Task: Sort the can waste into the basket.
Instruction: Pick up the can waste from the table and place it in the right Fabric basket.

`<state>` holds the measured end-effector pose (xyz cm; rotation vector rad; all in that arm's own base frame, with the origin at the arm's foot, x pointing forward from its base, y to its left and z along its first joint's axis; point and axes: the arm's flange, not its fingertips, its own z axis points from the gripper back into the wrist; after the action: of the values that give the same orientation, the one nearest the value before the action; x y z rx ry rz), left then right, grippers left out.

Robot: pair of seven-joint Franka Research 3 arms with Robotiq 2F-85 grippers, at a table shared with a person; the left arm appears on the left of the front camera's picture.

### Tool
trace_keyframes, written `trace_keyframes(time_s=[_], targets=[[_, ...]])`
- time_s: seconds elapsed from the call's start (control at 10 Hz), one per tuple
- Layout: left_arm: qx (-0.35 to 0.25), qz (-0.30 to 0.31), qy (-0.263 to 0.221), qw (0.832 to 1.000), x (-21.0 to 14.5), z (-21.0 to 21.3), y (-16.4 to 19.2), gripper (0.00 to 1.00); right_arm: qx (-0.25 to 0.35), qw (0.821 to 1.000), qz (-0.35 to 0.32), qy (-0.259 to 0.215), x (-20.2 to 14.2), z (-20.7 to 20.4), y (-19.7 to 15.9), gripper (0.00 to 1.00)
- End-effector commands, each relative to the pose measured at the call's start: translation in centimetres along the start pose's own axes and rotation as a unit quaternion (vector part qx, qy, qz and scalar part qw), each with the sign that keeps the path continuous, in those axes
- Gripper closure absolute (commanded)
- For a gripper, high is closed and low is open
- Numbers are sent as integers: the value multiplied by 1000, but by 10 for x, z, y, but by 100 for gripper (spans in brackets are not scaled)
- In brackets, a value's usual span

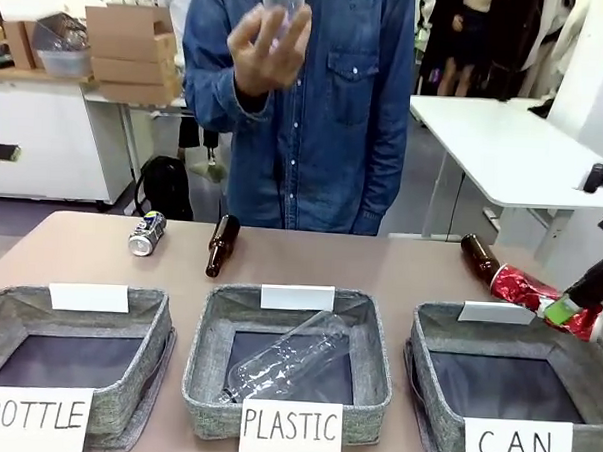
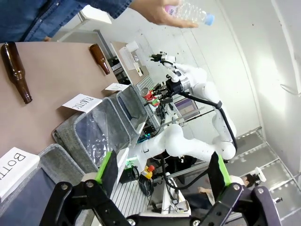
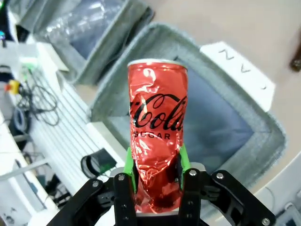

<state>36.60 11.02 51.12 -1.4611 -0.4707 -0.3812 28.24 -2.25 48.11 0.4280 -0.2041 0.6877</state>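
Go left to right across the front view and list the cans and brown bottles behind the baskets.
Dark printed can → brown bottle → second brown bottle → red can, clamped in the right gripper.

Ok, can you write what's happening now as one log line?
right gripper: shut on red can | near CAN basket | left gripper: open | dark can: on table

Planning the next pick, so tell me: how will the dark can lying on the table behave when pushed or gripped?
The dark can lies on its side, so a push would probably roll it. It looks small and likely empty, hence light. Its wall may dent: the red can in the right gripper is visibly crumpled.
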Motion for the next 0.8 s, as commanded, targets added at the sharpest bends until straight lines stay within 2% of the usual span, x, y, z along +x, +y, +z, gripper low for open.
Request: trace_keyframes(time_s=[0.0, 0.3, 0.4, 0.5, 0.7], targets=[[-5, -9, 3, 1000, -1, -1, -2, 0, -8, 1000, 14, -20, -35, -42, 13, 100], [-5, -9, 3, 1000, -1, -1, -2, 0, -3, 999, 13, -33, -42, -49, 11, 100], [-5, -9, 3, 1000, -1, -1, -2, 0, -3, 999, 15, -28, -39, -47, 8, 53], [-5, -9, 3, 1000, -1, -1, -2, 0, -7, 1000, 16, -26, -36, -46, 7, 2], [-5, -9, 3, 1000, -1, -1, -2, 0, -6, 1000, 15, -18, -31, -44, 5, 0]])
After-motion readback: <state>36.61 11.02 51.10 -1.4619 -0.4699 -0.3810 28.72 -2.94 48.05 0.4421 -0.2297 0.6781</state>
